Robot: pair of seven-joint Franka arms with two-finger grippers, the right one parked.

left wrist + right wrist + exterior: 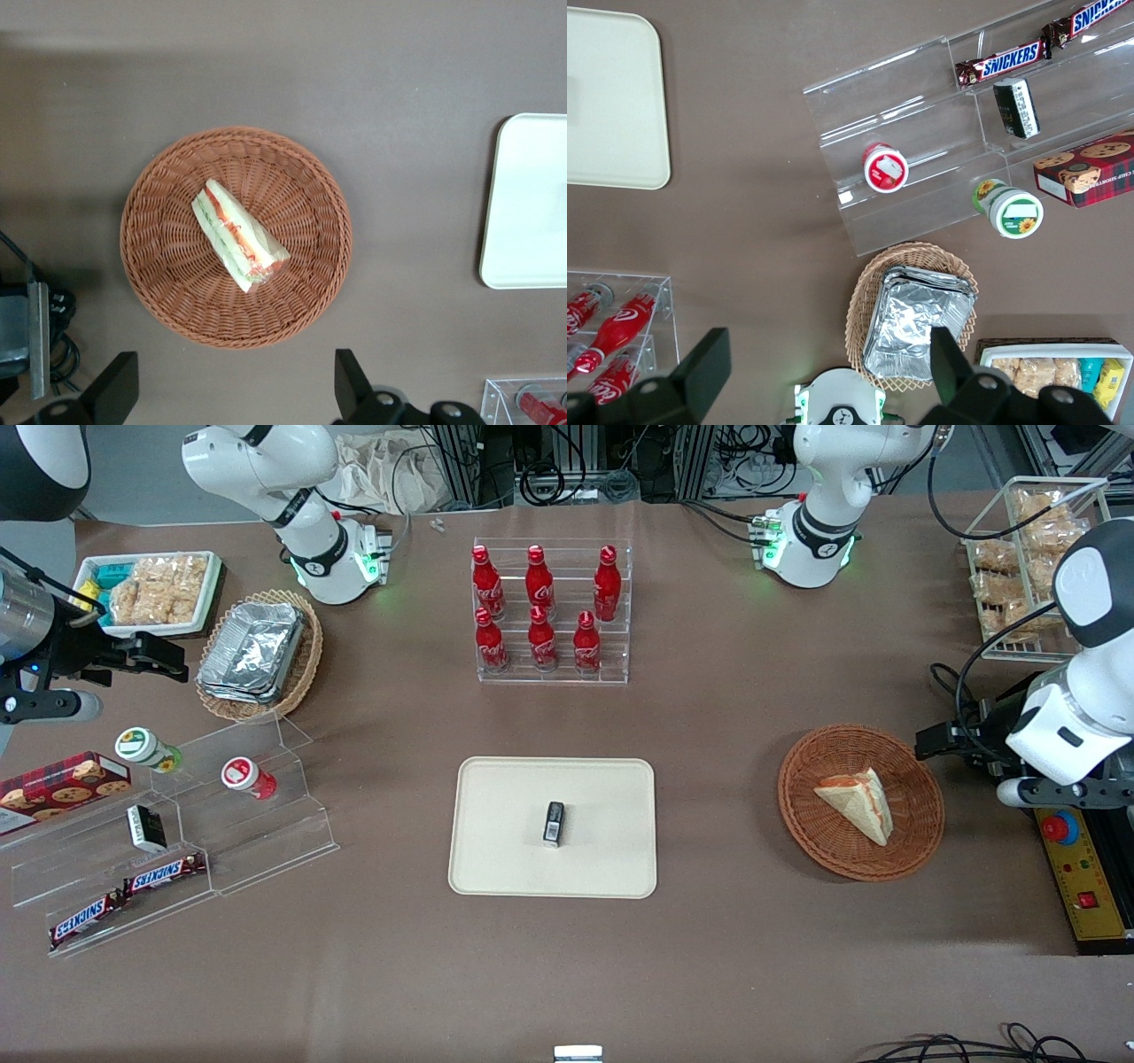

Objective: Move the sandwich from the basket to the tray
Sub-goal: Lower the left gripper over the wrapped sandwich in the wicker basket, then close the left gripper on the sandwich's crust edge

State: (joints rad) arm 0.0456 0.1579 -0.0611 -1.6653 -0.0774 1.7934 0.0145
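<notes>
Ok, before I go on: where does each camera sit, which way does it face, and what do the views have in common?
Front view: high in front of the table, looking down on the tray, the basket and sandwich; both arms show.
Left wrist view: on the working arm, facing straight down at the basket and sandwich; the open gripper shows, hovering over the table beside the basket.
Right wrist view: on the parked arm, looking down at the snack shelves.
All three views show the tray; the front and left wrist views share the basket and sandwich.
</notes>
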